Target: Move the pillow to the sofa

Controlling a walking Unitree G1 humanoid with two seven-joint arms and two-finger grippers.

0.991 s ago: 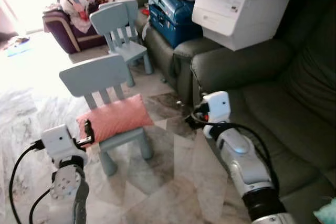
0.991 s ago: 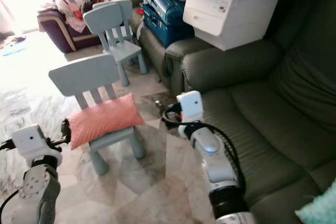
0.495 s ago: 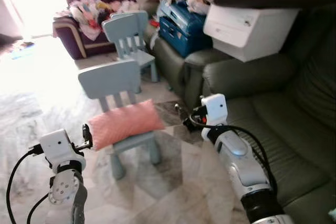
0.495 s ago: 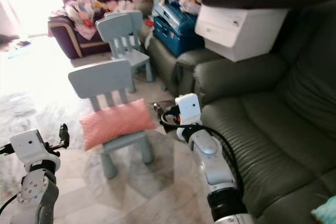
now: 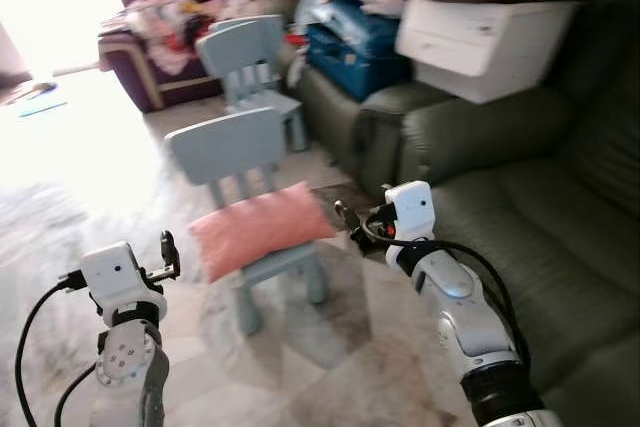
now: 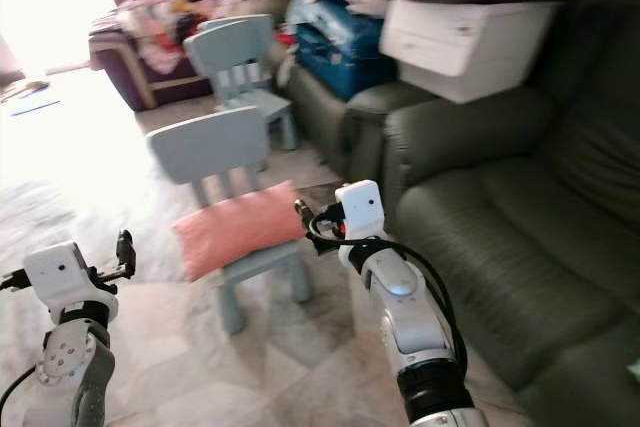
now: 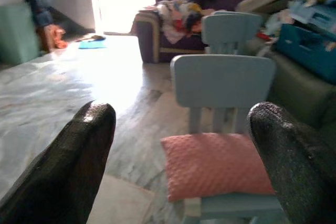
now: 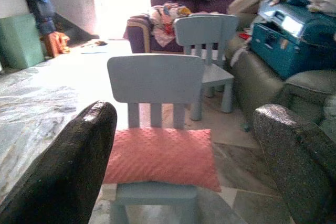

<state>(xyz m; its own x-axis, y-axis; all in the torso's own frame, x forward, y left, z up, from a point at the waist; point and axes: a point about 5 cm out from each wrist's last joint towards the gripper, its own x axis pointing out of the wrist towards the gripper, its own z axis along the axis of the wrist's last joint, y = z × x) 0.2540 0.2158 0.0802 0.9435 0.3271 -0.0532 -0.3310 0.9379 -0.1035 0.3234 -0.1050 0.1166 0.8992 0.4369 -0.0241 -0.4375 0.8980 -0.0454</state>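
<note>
A salmon-pink pillow (image 5: 262,229) lies on the seat of a small light-blue chair (image 5: 225,147) on the marble floor. The dark green sofa (image 5: 520,217) stands to the right of the chair. My left gripper (image 5: 168,252) is held up short of the pillow's left end, apart from it. My right gripper (image 5: 350,222) is close beside the pillow's right end, between chair and sofa. In the wrist views both grippers (image 7: 184,114) (image 8: 187,113) are open, fingers spread wide, the pillow (image 8: 165,156) ahead of them and nothing held.
A second blue chair (image 5: 245,47) stands behind the first. A white box (image 5: 480,32) and blue cases (image 5: 350,47) are piled on the sofa's far end. A purple sofa with clothes (image 5: 150,27) is at the back left. Bare floor lies to the left.
The camera has shifted, so chair and pillow sit further right in the picture. The right gripper is nearer the pillow's right end. Both grippers stay open.
</note>
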